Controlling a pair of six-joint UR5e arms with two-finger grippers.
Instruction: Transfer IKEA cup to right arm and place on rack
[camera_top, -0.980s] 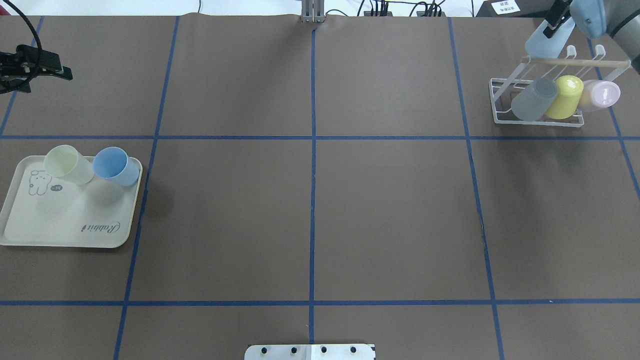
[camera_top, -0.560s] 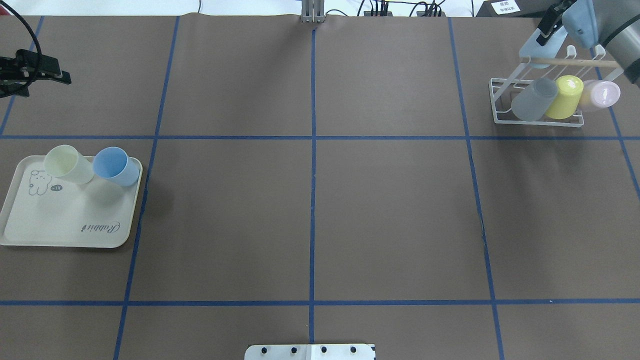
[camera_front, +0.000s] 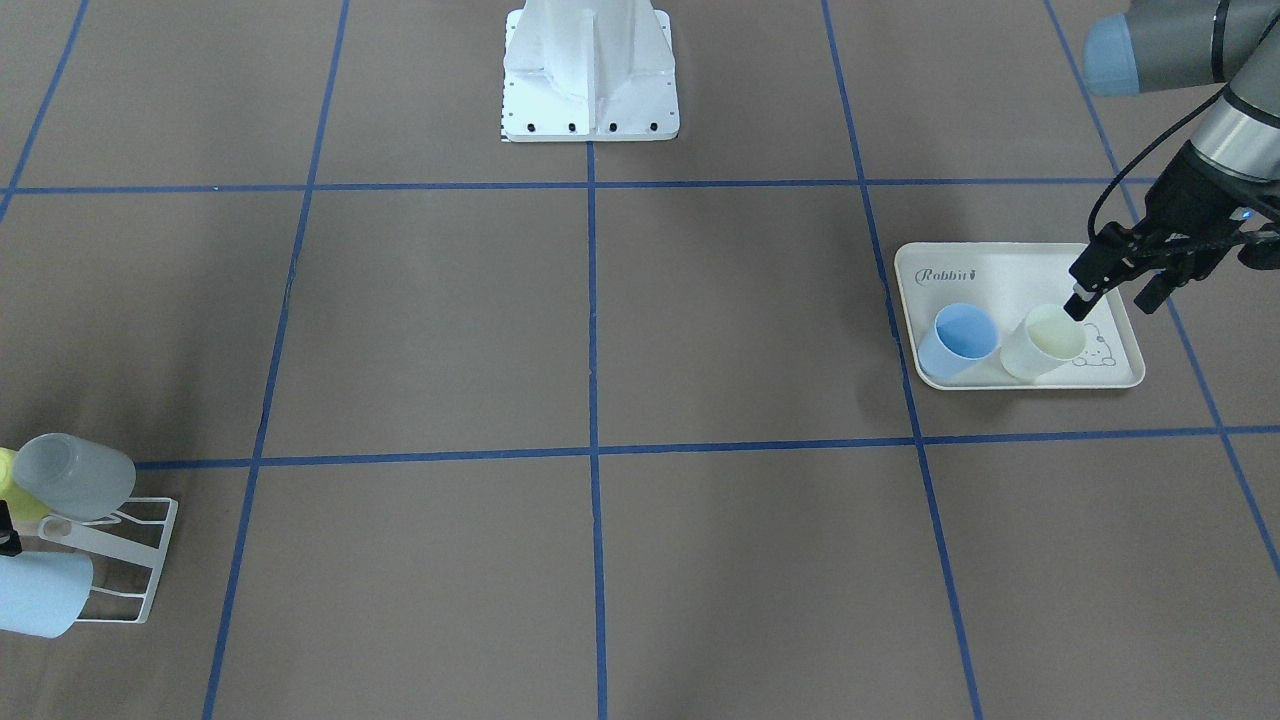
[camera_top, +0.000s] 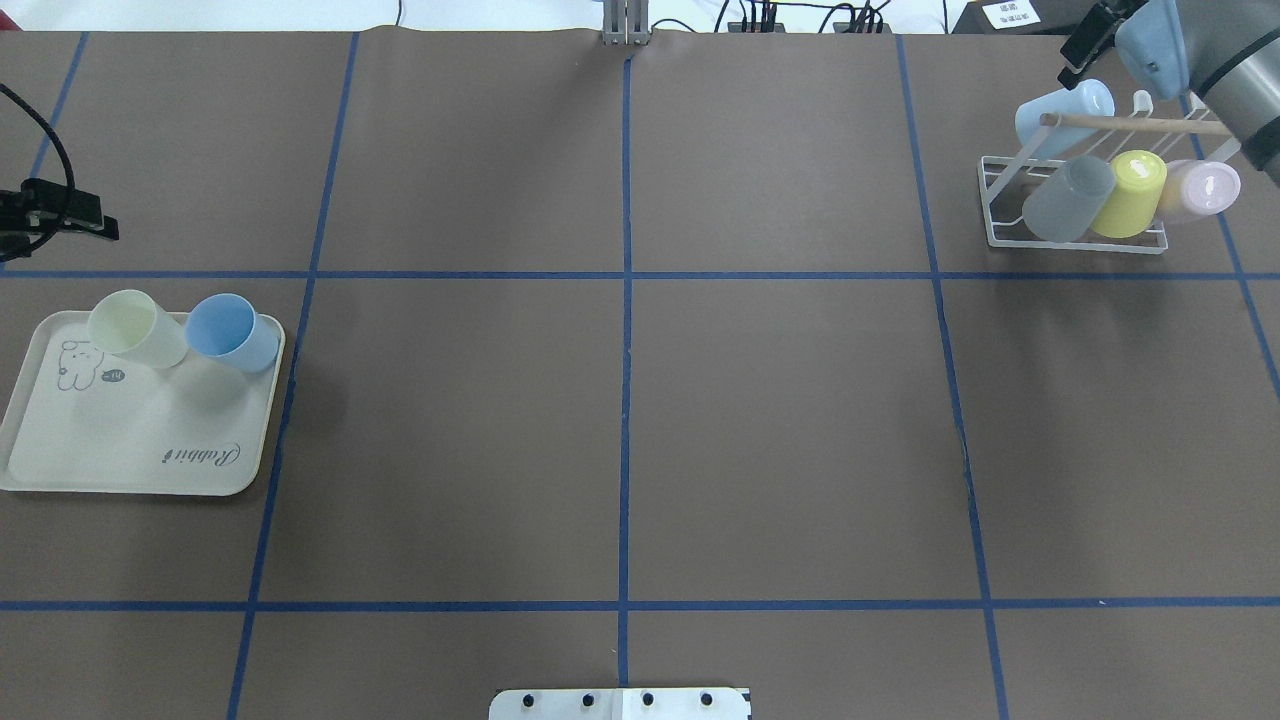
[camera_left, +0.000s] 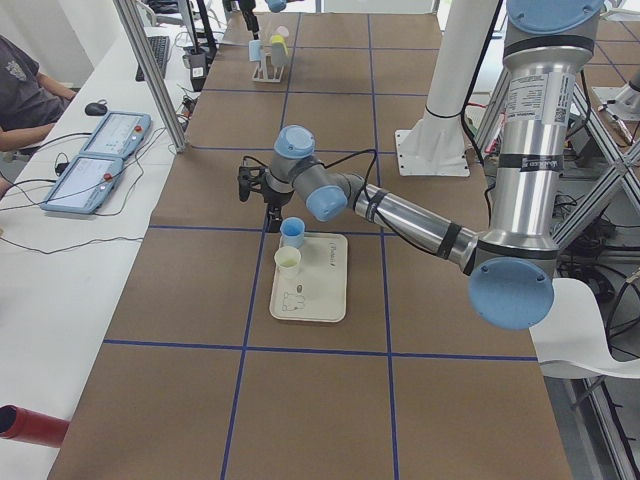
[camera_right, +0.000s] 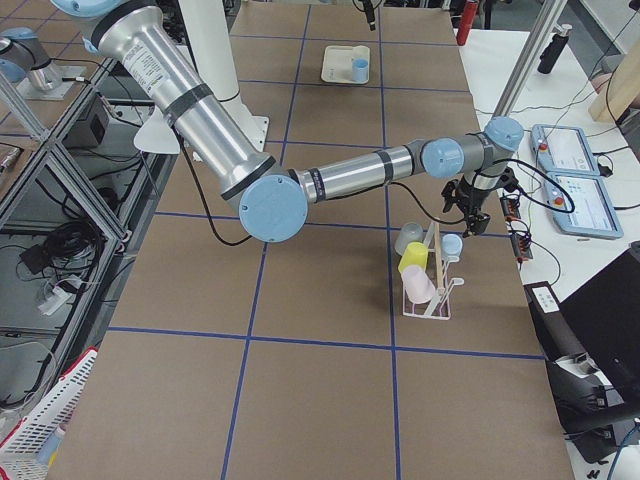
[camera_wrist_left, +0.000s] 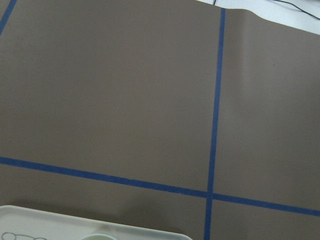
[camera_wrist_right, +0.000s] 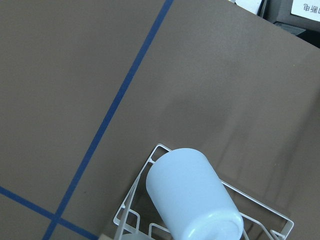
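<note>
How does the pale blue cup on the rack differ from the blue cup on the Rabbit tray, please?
The pale blue cup sits tilted on the white wire rack with its closed base raised, while the blue cup stands upright on the tray with its mouth open upward. The pale blue cup is a lighter, washed-out shade and the blue cup is a stronger blue. Both are plain tapered cups without handles.

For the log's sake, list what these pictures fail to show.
- Right gripper: in the overhead view, the top edge and the arm cut it off, so its jaws cannot be read.
- Rack: in the front-facing view, the left edge cuts it off, and the yellow cup is a sliver.
- Light-blue cup: in the right wrist view, it covers its own prong.
- Tray: in the left wrist view, the bottom edge cuts it off.
</note>
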